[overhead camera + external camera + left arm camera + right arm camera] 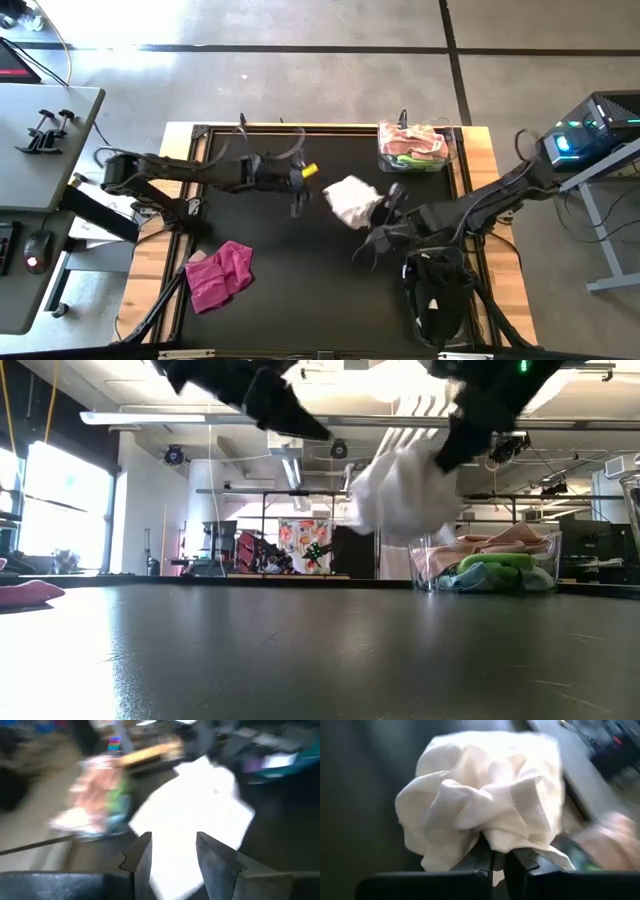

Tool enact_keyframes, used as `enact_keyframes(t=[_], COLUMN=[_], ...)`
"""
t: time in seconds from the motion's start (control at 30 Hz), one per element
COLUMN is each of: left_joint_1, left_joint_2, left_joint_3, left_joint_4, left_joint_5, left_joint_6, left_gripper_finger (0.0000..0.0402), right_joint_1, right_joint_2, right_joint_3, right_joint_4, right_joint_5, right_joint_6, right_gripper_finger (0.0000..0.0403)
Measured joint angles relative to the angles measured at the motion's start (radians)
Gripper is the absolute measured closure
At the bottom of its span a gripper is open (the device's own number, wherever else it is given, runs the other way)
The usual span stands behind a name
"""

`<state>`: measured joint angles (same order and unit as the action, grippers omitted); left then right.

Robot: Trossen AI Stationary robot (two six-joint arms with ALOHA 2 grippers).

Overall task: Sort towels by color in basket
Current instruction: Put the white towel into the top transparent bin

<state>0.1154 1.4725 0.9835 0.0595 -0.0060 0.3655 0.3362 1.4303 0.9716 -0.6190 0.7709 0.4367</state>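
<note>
- The cream towel [351, 201] hung in the air above the middle of the black table [300, 270], bunched into a rumpled ball with soft folds and a loose corner trailing down; so crumpled, it had no clear long axis, though in the high view it spread slightly from upper left to lower right.
- The right gripper [501, 861] had its fingers pinched together on the towel's lower edge, the cloth billowing out in front of them.
- The left gripper [172, 851] stood just beside the towel on its left, fingers parted and holding nothing; the white cloth showed beyond the gap between them.
- A clear basket [452, 160] sat at the table's far right corner, holding peach-pink towels [415, 138] on top and a lime green towel [500, 563] below, with a bit of pale blue at the bottom.
- A magenta towel [220, 275] lay crumpled flat on the table near the front left, well apart from the arms.
- A black towel [438, 290] lay heaped at the front right, under the right arm.
</note>
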Motion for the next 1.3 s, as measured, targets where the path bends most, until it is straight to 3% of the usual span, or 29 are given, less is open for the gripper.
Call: enact_keyframes(t=[0.1, 0.2, 0.3, 0.4, 0.57, 0.77, 1.0, 1.13, 1.3], left_joint_1=[0.054, 0.109, 0.152, 0.175, 0.167, 0.131, 0.076, 0.051, 0.022], left_joint_2=[-0.036, -0.039, -0.045, -0.038, -0.044, -0.042, -0.041, -0.041, -0.041], left_joint_3=[0.002, -0.034, -0.112, -0.209, -0.28, -0.284, -0.284, -0.284, -0.284], left_joint_4=[-0.08, -0.117, 0.007, 0.117, 0.243, 0.231, 0.228, 0.226, 0.22], left_joint_5=[-0.11, -0.127, -0.121, -0.101, -0.091, -0.092, -0.093, -0.093, -0.095], left_joint_6=[0.028, 0.03, 0.031, 0.029, 0.011, -0.037, -0.061, -0.067, -0.087], left_gripper_finger=[0.0258, 0.0262, 0.0268, 0.0272, 0.0273, 0.0273, 0.0273, 0.0273, 0.0273], right_joint_1=[-0.043, -0.144, -0.279, -0.45, -0.76, -1.024, -1.103, -1.121, -1.139], right_joint_2=[-0.044, -0.055, -0.058, -0.057, -0.051, 0.036, 0.242, 0.316, 0.277], right_joint_3=[0.13, 0.249, 0.321, 0.331, 0.302, 0.302, 0.29, 0.28, 0.293], right_joint_4=[-0.298, -0.609, -0.819, -0.913, -0.755, -0.498, -0.507, -0.495, -0.494], right_joint_5=[0.022, -0.02, -0.084, -0.149, -0.194, -0.41, -0.439, -0.465, -0.524], right_joint_6=[0.153, 0.337, 0.444, 0.402, 0.098, -0.205, -0.286, -0.354, -0.374], right_gripper_finger=[0.0384, 0.0393, 0.0396, 0.0395, 0.0394, 0.0394, 0.0378, 0.0318, 0.0237])
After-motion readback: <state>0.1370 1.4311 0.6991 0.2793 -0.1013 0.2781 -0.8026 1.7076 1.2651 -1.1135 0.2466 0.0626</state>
